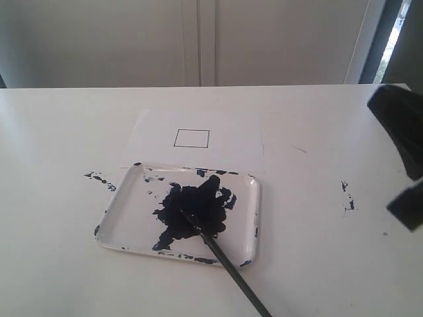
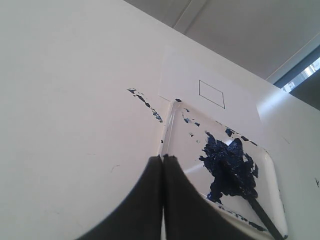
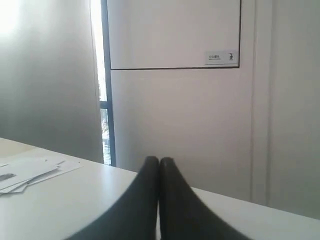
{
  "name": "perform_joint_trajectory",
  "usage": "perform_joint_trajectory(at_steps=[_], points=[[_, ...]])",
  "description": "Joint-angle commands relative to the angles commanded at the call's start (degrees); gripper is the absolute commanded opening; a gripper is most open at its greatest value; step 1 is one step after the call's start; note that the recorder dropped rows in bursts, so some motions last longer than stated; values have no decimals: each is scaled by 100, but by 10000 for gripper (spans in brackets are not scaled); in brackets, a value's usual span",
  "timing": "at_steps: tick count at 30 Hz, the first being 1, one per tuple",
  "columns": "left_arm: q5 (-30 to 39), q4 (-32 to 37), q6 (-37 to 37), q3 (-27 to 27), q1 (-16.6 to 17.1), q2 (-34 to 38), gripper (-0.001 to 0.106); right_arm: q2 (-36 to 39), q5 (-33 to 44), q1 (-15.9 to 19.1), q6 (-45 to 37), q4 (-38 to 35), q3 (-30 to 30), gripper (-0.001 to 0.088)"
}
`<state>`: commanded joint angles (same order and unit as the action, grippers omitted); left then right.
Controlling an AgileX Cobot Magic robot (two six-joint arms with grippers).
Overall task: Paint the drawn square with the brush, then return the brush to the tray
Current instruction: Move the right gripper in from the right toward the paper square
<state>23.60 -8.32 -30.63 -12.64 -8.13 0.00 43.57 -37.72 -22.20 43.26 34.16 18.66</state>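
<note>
The brush [image 1: 228, 264] rests in the tray [image 1: 129, 211]. Both jaws are clenched, empty; best open wide, then grasp its handle squarely.

The counter [image 1: 53, 198] lay open to the left and right of the tray [image 1: 129, 211]. The brush [image 1: 227, 264] lay with its tip inside the tray and its handle slanting out over the near rim, obstructing a low approach from that side. The square [image 1: 192, 138] on the paper [image 1: 231, 142], just beyond the tray, was uncovered from above. The right end effector [image 3: 159, 161], jaws together, stood well apart from the tray.
</note>
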Motion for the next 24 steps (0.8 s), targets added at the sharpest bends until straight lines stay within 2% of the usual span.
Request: perform_joint_trajectory(at_steps=[6, 9, 11, 15, 18, 24], points=[[0, 0, 0, 0, 0, 0, 0, 1154, -1, 0, 1035, 34, 730, 0], [0, 0, 0, 0, 0, 0, 0, 1535, 102, 0, 983, 34, 1064, 0], [0, 0, 0, 0, 0, 0, 0, 1759, 512, 0, 878, 189, 1336, 0], [0, 0, 0, 0, 0, 0, 0, 2182, 1972, 0, 835, 907, 2098, 0], [0, 0, 0, 0, 0, 0, 0, 2492, 2951, 0, 835, 972, 2649, 0], [0, 0, 0, 0, 0, 0, 0, 3092, 3621, -10, 693, 972, 3371, 0]])
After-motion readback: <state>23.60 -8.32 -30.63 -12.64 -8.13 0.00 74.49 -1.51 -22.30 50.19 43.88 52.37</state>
